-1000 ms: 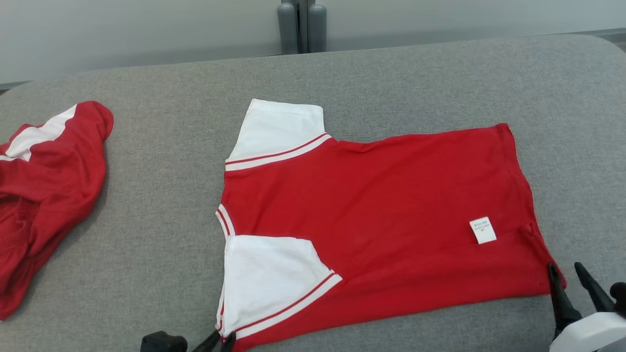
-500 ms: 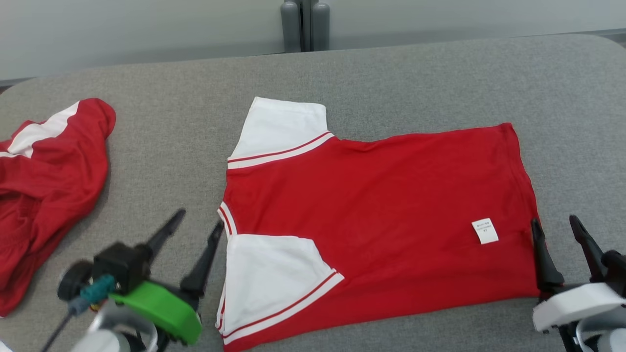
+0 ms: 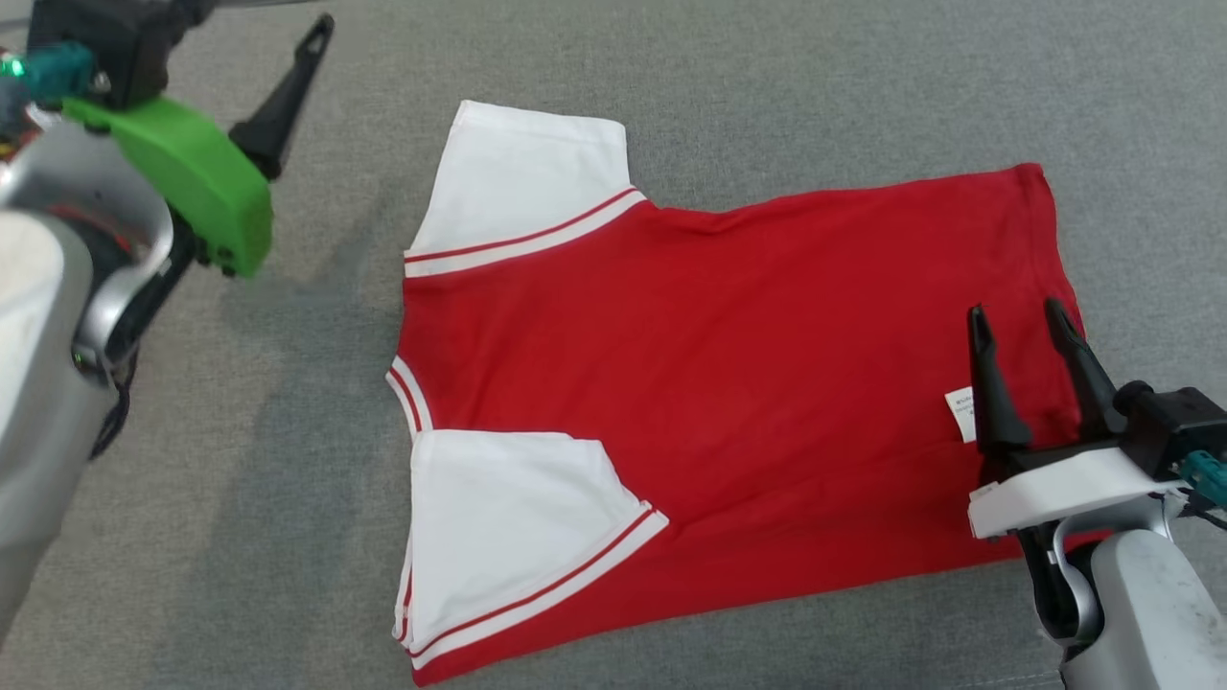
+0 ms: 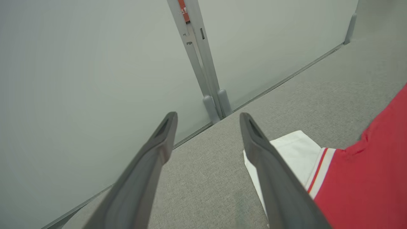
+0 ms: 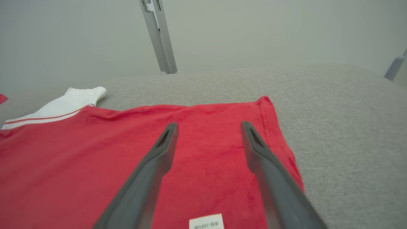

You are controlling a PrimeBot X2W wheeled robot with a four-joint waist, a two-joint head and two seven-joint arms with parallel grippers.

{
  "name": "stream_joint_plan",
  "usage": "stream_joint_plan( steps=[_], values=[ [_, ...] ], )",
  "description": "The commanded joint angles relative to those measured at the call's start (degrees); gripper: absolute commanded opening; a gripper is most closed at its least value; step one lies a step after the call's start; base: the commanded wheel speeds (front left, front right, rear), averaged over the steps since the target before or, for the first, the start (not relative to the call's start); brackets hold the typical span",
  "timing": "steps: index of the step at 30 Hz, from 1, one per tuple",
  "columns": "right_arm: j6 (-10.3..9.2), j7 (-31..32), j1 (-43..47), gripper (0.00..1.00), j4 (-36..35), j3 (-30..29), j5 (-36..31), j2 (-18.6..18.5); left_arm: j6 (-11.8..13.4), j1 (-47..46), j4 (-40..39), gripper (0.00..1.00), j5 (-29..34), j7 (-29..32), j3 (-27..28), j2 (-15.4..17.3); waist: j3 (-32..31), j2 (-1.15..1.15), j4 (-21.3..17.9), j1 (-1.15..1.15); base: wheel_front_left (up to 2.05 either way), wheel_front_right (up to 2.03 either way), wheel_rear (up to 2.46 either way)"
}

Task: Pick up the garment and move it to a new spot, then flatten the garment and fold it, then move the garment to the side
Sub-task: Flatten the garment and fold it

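Counter (image 3: pixel 767 77): you had grey cloth under everything.
Garment (image 3: pixel 719 383): your red shirt with white sleeves lay flat at centre, collar toward 9 o'clock and hem toward 3 o'clock.
Left gripper (image 4: pixel 208 117): you held it at 10 o'clock, clear of the garment, fingers spread wide and empty.
Right gripper (image 3: pixel 1014 309): it hung at 3 o'clock over the hem, fingers wide apart, gripping nothing.
Tag (image 3: pixel 960 412): white, beside your right fingers.

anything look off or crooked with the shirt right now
One oddity: a white label shows on the outside of the red shirt near its hem, beside the right gripper, so the shirt may be inside out. Also, the near sleeve lies folded over the body while the far sleeve sticks out.
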Motion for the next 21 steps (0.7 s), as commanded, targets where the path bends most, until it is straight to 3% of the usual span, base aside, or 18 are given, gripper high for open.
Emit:
stream_joint_plan(
  steps=[1,6,10,21],
  values=[
    [-0.10,-0.45,-1.25,1.00,0.29,0.35,-0.40,0.43,-0.50,-2.56,2.72,1.00,-0.45,1.03,-0.91,-0.88,4.16,0.00,-1.81,0.00,0.00,0.00,0.00],
    [-0.10,-0.97,-3.59,1.00,1.03,1.88,-0.05,1.99,-1.25,-11.17,11.79,1.00,-7.30,9.46,-4.64,-2.40,7.21,0.00,-4.84,0.00,0.00,0.00,0.00],
    [-0.10,-1.12,-5.08,1.00,1.28,1.96,-0.11,2.78,-1.28,-15.06,13.80,1.00,-11.59,16.23,-9.93,-0.36,8.94,0.00,-6.94,0.00,0.00,0.00,0.00],
    [-0.10,-1.15,-5.89,1.00,-1.25,1.66,0.04,4.74,-1.31,-18.69,17.29,1.00,-16.85,20.15,-16.15,4.33,11.88,0.00,-10.80,0.00,0.00,0.00,0.00]
  ],
)
